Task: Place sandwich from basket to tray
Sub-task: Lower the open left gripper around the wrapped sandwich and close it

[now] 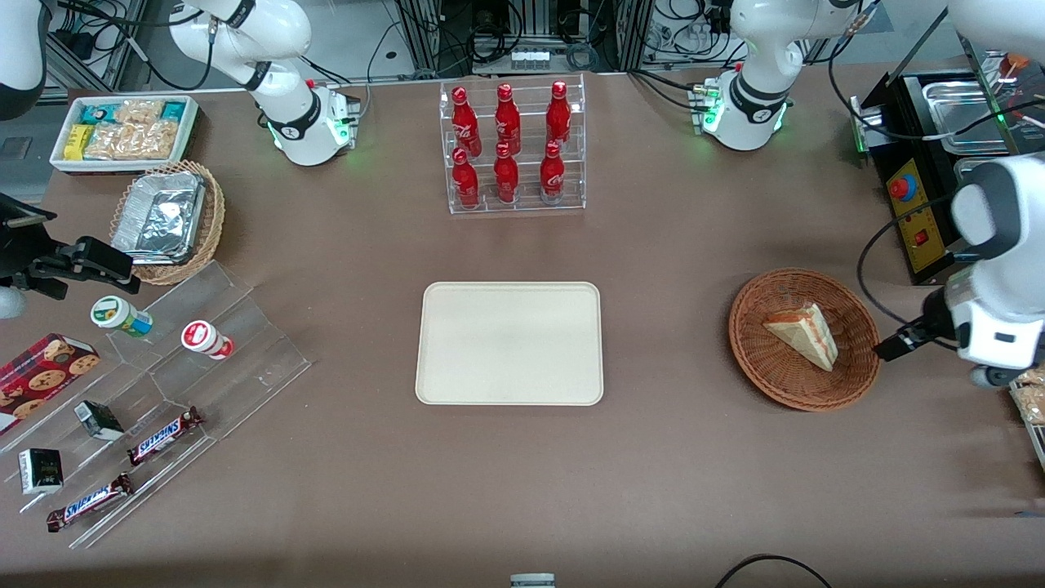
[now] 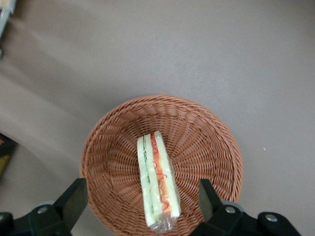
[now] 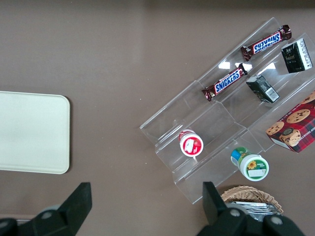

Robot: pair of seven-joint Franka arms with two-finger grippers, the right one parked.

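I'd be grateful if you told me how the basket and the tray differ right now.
The basket is round, reddish-brown wicker; the tray is flat, cream and rectangular. The basket holds the sandwich; the tray holds nothing. The open gripper hovers over the basket, not the tray. Both rest on the table.

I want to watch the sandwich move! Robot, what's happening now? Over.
Hand open, above basket. Sandwich in basket, untouched. Tray bare, nothing in the way.

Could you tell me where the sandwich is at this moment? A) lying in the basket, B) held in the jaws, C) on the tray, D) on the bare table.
A: the sandwich lies in the basket, with the gripper open above it and holding nothing, while the tray has nothing on it.
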